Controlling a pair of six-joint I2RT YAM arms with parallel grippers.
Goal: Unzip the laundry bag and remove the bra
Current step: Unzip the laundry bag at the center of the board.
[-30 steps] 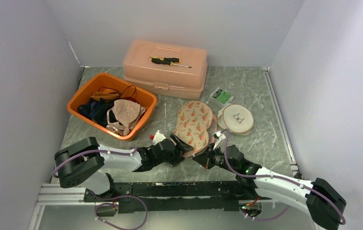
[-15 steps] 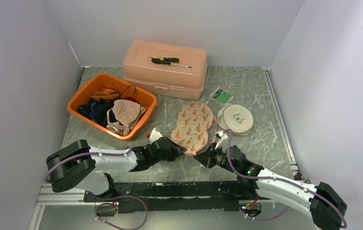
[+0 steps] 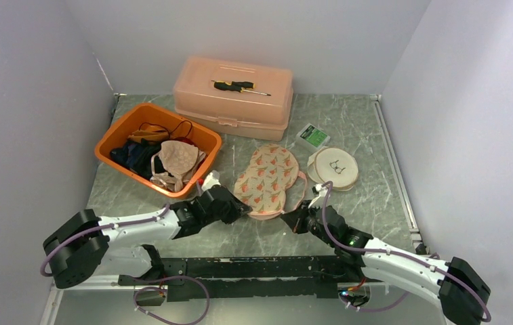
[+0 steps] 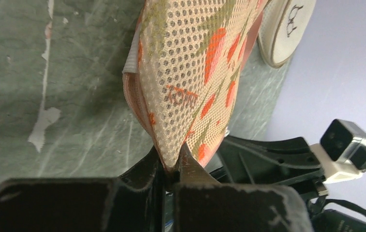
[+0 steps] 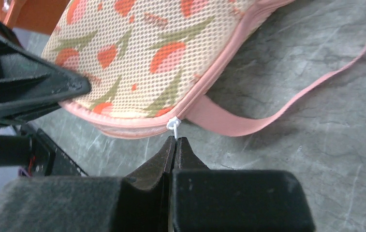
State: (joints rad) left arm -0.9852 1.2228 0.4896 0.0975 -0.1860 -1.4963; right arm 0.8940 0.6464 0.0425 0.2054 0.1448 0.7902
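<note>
The laundry bag (image 3: 267, 177) is a flat mesh pouch with orange flowers and pink trim, lying mid-table. My left gripper (image 3: 238, 207) is at its left edge, shut on a pinch of the mesh (image 4: 171, 162), which rises from the jaws as a stretched fold (image 4: 195, 63). My right gripper (image 3: 297, 220) sits at the bag's near right edge, shut (image 5: 176, 141) on the small white zipper pull (image 5: 173, 124). A pink strap (image 5: 287, 104) trails from the bag across the table. The bra is hidden.
An orange basket (image 3: 114, 132) of clothes stands at the left. A peach plastic box (image 3: 233, 101) with a screwdriver (image 3: 240, 86) on its lid is at the back. A round white mesh pouch (image 3: 335, 169) and a green packet (image 3: 314, 135) lie right of the bag.
My left gripper has shut on the bag's left edge and moved slightly to the left, shifting the bag only a little. My right gripper stays shut on the zipper pull.
</note>
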